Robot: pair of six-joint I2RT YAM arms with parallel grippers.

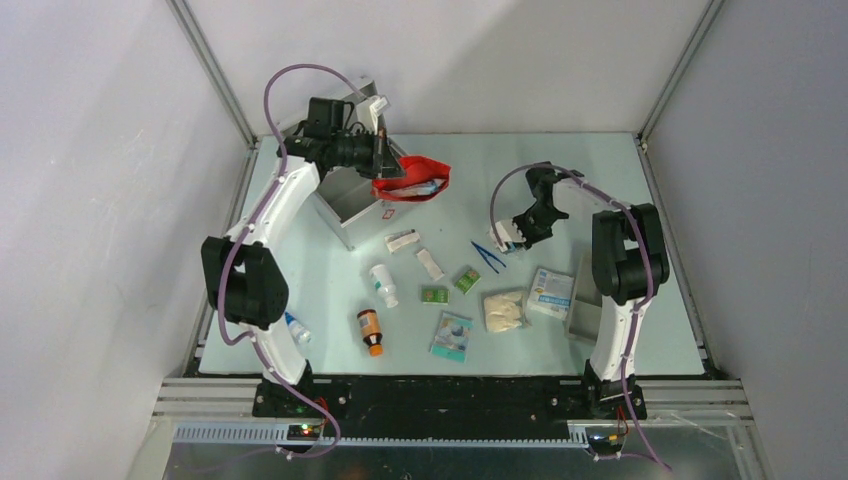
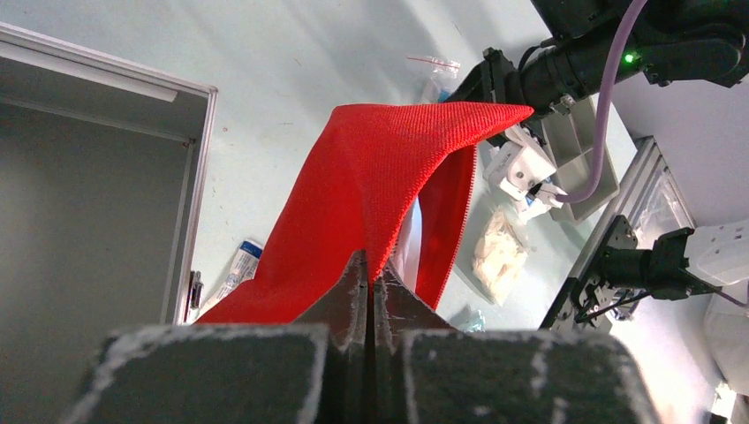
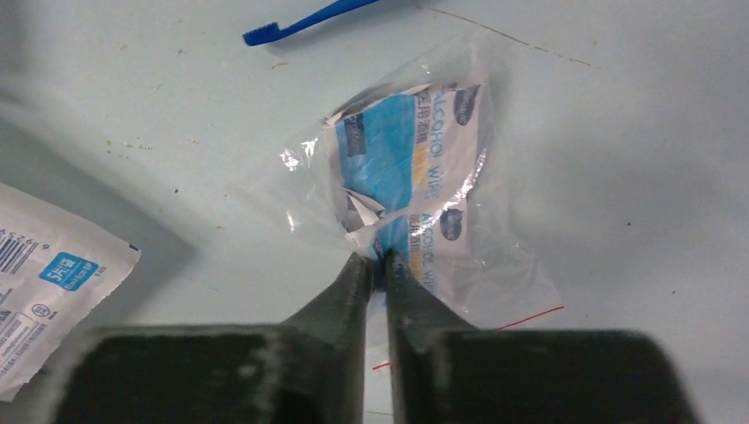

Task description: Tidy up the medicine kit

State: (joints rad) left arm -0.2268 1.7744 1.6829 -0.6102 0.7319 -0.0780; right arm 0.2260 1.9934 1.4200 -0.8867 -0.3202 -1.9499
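The left arm's jaws are clamped on the red pouch (image 2: 371,177), holding it up by an edge beside the open medicine kit (image 1: 345,200) at upper left. The right arm's jaws pinch a clear bag of alcohol wipes (image 3: 415,168) on the tabletop (image 3: 636,159), probably for packing.

Pale green table (image 1: 570,175), white walls (image 1: 480,60), aluminium corner posts (image 1: 211,70).
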